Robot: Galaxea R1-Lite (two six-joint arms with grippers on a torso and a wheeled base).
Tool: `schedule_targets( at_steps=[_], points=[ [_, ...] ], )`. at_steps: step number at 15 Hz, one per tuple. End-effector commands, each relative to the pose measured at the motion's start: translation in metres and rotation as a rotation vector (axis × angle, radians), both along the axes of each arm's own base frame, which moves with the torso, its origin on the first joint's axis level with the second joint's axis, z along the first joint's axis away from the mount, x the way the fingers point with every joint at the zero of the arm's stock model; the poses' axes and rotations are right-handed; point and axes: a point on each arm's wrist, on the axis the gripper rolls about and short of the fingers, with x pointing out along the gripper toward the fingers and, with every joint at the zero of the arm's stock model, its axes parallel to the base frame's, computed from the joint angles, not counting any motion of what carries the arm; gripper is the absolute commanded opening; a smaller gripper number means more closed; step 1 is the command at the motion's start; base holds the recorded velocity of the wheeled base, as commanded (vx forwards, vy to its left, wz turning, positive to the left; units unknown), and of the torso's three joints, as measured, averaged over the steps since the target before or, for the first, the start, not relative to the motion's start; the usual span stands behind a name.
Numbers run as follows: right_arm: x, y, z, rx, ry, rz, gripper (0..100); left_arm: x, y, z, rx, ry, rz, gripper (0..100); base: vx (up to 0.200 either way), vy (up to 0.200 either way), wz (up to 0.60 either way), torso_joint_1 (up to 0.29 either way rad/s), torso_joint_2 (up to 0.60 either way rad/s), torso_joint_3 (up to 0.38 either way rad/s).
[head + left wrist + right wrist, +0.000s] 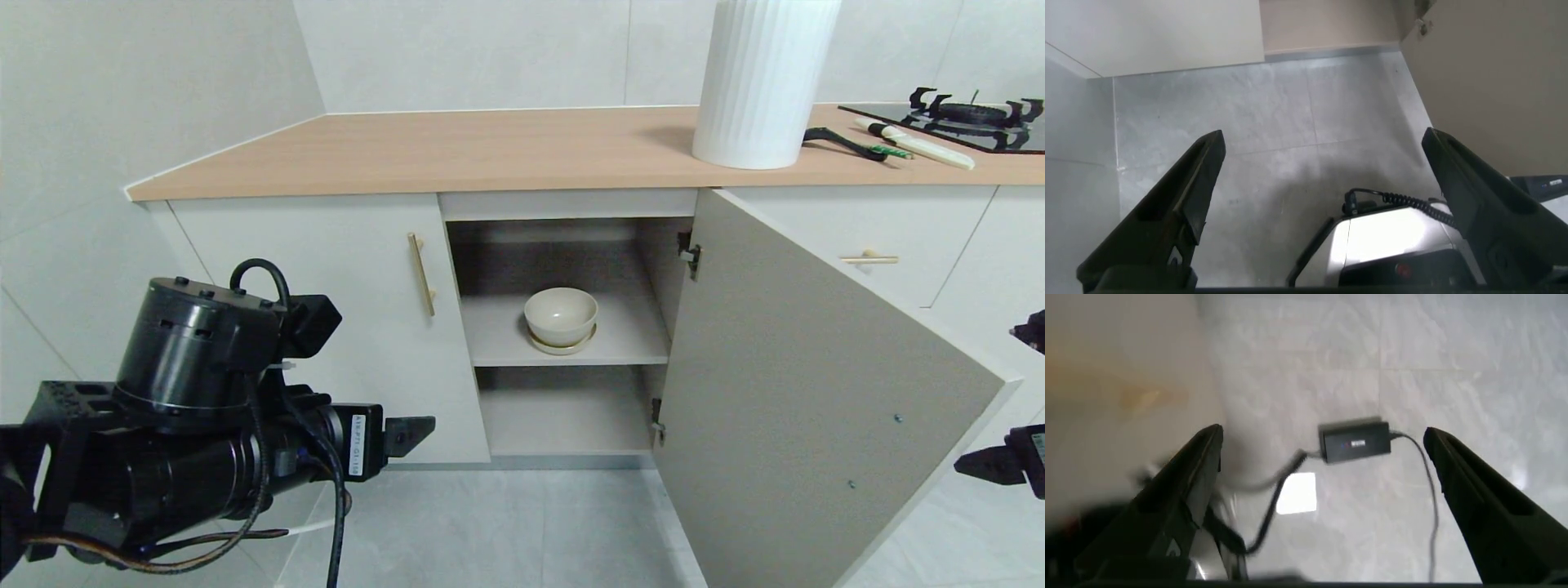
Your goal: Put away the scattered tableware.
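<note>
Gaping left end effector [1323, 139]: wide apart, empty.
Right end effector [1323, 434]: spread, nothing held.
Cabinet door [816, 367]: standing open, may snag right end effector nearby.

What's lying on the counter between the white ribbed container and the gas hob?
In the head view, loose utensils lie there: a black-handled utensil beside the container, a thin green utensil, and a cream utensil nearest the gas hob.
</note>
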Motion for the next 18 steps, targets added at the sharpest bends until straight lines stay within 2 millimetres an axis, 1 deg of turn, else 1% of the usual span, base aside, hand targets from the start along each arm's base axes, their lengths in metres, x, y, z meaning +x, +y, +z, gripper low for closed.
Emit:
schedule_targets(
  at_steps=[1, 5, 6, 8, 10, 14, 15, 18],
  points=[
    [0.024, -0.003, -0.018, 0.040, 0.050, -0.033, 100, 0.000, 0.000, 0.000, -0.001, -0.002, 0.000, 100, 0.000, 0.000, 0.00, 0.000, 0.00, 0.000],
    [0.035, 0.001, -0.016, 0.181, -0.023, -0.003, 100, 0.000, 0.000, 0.001, -0.002, -0.003, 0.000, 100, 0.000, 0.000, 0.00, 0.000, 0.00, 0.000],
    [0.035, 0.001, -0.016, 0.184, -0.024, -0.004, 100, 0.000, 0.000, 0.000, -0.001, -0.002, 0.000, 100, 0.000, 0.000, 0.00, 0.000, 0.00, 0.000],
    [0.034, 0.009, -0.017, 0.205, -0.022, 0.019, 100, -0.001, 0.001, 0.002, -0.004, -0.007, 0.000, 100, 0.000, 0.000, 0.00, 0.000, 0.00, 0.000],
    [0.032, 0.019, -0.018, 0.224, -0.019, 0.046, 100, -0.001, 0.001, 0.003, -0.006, -0.010, 0.000, 100, 0.000, 0.000, 0.00, 0.000, 0.00, 0.000],
    [0.026, 0.049, -0.020, 0.284, -0.001, 0.121, 100, -0.003, 0.002, 0.004, -0.007, -0.017, -0.001, 100, 0.000, 0.000, 0.00, 0.000, 0.00, 0.000],
    [0.025, 0.052, -0.020, 0.292, 0.002, 0.128, 100, -0.003, 0.002, 0.004, -0.007, -0.017, -0.001, 100, 0.000, 0.000, 0.00, 0.000, 0.00, 0.000],
    [0.026, 0.071, -0.026, 0.366, 0.019, 0.173, 100, -0.003, 0.002, 0.004, -0.007, -0.017, -0.001, 100, 0.000, 0.000, 0.00, 0.000, 0.00, 0.000]
  ],
)
